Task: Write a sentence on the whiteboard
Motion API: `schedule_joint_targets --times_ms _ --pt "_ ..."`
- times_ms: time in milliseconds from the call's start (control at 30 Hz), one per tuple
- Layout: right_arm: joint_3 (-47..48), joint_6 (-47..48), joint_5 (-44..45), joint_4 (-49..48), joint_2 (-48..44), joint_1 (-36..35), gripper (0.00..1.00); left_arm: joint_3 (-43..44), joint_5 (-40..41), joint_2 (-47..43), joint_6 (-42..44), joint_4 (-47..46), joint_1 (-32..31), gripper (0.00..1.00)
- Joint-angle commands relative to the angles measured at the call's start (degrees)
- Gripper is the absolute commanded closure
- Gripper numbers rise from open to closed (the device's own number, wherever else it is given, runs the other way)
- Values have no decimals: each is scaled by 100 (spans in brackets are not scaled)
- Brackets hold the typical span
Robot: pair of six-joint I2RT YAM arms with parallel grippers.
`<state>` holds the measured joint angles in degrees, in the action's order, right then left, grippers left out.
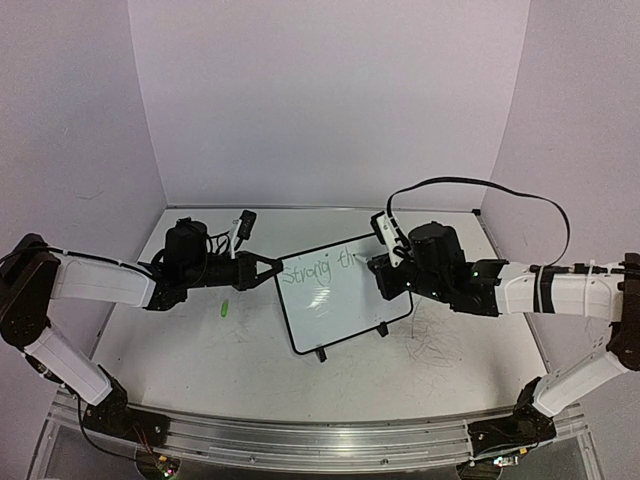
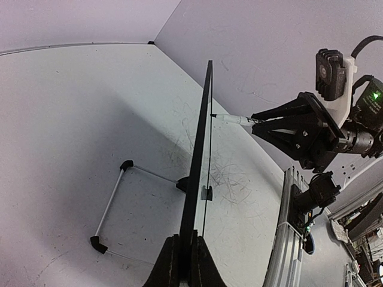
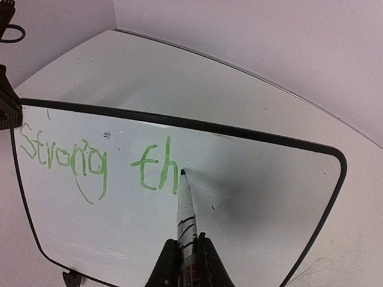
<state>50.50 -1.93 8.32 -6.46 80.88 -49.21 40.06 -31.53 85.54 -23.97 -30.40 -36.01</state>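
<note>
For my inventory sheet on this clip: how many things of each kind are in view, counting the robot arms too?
Robot arms: 2 (left, right)
Whiteboard: 1
Marker: 1
Small green piece lying loose: 1
Total: 5
</note>
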Motion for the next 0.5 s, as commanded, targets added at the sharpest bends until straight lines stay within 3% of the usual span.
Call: schedule_joint_targets --times_ms 0,467 --pt "16 45 110 -237 -68 -14 100 -58 428 141 279 545 5 100" --pt "55 9 206 -391 44 -12 100 10 358 248 296 551 5 100"
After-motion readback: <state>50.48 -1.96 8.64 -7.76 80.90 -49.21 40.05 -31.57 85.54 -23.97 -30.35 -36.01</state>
